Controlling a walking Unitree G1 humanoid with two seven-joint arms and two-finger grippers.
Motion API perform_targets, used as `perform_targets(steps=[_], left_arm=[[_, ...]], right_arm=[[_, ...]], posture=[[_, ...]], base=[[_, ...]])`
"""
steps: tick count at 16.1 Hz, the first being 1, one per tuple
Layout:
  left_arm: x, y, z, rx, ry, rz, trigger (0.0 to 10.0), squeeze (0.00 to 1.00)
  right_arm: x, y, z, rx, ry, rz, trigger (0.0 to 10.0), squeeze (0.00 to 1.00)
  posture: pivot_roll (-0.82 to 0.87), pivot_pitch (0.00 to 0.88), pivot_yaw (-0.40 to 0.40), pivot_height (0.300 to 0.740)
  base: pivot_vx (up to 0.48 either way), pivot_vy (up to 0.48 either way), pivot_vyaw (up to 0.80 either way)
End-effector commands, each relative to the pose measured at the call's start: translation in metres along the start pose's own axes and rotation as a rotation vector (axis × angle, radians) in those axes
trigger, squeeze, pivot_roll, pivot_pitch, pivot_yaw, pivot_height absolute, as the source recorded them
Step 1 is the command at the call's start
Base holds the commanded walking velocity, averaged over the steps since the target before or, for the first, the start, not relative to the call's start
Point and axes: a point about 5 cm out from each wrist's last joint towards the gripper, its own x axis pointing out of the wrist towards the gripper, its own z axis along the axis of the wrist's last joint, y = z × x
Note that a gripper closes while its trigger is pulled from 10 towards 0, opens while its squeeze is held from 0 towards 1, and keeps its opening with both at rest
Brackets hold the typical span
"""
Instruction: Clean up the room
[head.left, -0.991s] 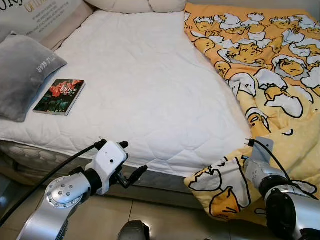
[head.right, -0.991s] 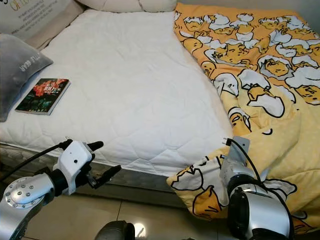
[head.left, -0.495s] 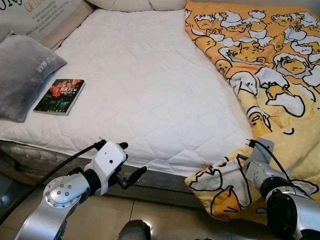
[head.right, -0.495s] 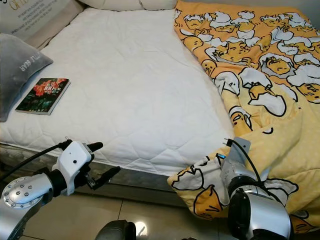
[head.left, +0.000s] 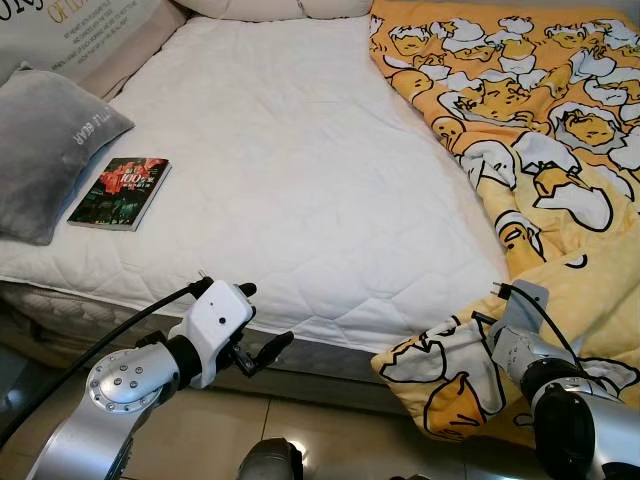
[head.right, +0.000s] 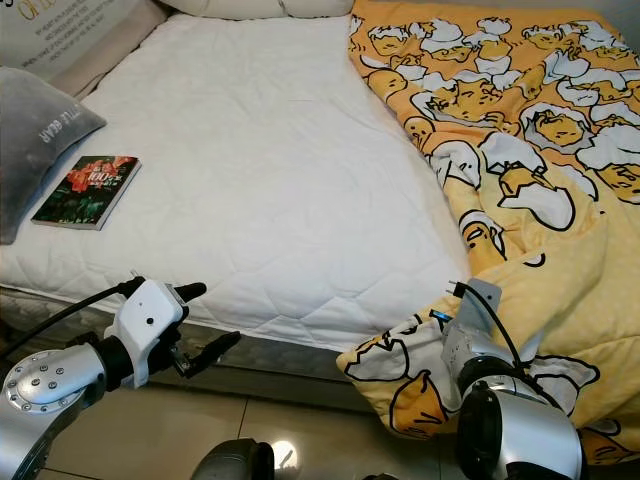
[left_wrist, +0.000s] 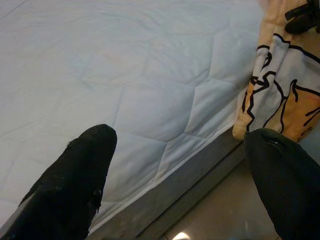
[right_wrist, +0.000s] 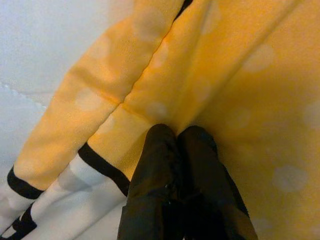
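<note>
Gripping the yellow blanket (head.left: 540, 150) at the bed's (head.left: 290, 170) near right corner, right end effector (right_wrist: 176, 137) appears clamped; left end effector (head.left: 262, 335) apart, near edge.

place: home bedroom | evidence: white quilted mattress (head.left: 290, 170) | cartoon-print yellow duvet (head.left: 540, 130) at right | grey cushion (head.left: 45, 145) and book (head.left: 120, 193) at left
</note>
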Motion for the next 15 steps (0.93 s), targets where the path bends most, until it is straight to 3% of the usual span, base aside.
perform_targets(steps=[1, 4, 6, 8, 11, 12, 14, 15], left_arm=[[0.0, 0.002, 0.003, 0.014, -0.008, -0.004, 10.0, 0.0], [0.005, 0.004, 0.005, 0.012, -0.03, 0.014, 10.0, 0.0], [0.007, 0.005, 0.005, 0.005, -0.042, 0.023, 10.0, 0.0], [0.011, 0.0, 0.005, -0.005, -0.052, 0.005, 10.0, 0.0], [0.017, -0.004, 0.004, -0.013, -0.065, -0.008, 10.0, 0.0], [0.018, -0.004, 0.004, -0.014, -0.069, -0.009, 10.0, 0.0], [0.02, -0.005, 0.003, -0.016, -0.076, -0.003, 10.0, 0.0], [0.021, -0.005, 0.002, -0.023, -0.08, 0.012, 10.0, 0.0]], right_arm=[[0.0, 0.0, -0.008, 0.015, 0.018, 0.021, 0.0, 0.0], [0.0, 0.008, -0.007, 0.049, 0.01, 0.154, 0.0, 0.0], [-0.002, 0.018, -0.009, -0.04, 0.003, 0.297, 0.0, 0.0], [-0.009, 0.033, -0.024, -0.352, -0.004, 0.592, 0.0, 0.0], [-0.024, 0.034, -0.05, -0.663, 0.021, 0.972, 0.0, 0.0], [-0.026, 0.033, -0.056, -0.707, 0.033, 1.019, 0.0, 0.0], [-0.026, 0.033, -0.052, -0.707, -0.027, 0.965, 0.2, 0.0], [-0.024, 0.035, -0.044, -0.663, -0.086, 0.906, 7.9, 0.0]], posture=[[0.43, 0.075, 0.05, 0.74], [0.38, 0.038, 0.033, 0.74], [0.34, 0.024, 0.033, 0.74], [0.31, 0.009, 0.036, 0.74], [0.28, 0.0, 0.037, 0.74], [0.27, 0.0, 0.035, 0.74], [0.26, 0.0, 0.031, 0.74], [0.24, 0.0, 0.026, 0.74]], base=[[0.0, 0.0, 0.0], [0.0, 0.0, 0.0], [0.0, 0.0, 0.0], [0.0, 0.0, 0.0], [0.0, 0.0, 0.0], [0.0, 0.0, 0.0], [0.0, 0.0, 0.0], [0.0, 0.0, 0.0]])
